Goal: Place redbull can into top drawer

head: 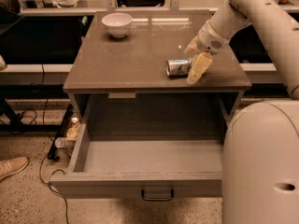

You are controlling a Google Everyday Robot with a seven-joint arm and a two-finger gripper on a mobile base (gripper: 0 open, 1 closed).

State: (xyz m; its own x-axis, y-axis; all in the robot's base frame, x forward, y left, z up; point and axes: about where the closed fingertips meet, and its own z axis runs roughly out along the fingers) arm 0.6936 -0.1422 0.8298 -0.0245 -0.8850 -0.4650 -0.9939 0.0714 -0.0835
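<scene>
The redbull can (pixel 177 67) lies on its side on the cabinet top (pixel 135 55), near the right front edge, with its shiny round end facing left. My gripper (pixel 193 59) is at the can's right end. One finger is behind the can and the other finger (pixel 196 69) is in front of it, spread apart and open. The top drawer (pixel 140 183) is pulled out below and is empty inside. A dark handle (pixel 157 195) sits at the centre of its front panel.
A white bowl (pixel 117 24) stands at the back left of the cabinet top. My robot's white body (pixel 261 162) fills the lower right beside the drawer. Cables and a shoe (pixel 13 166) lie on the floor at the left.
</scene>
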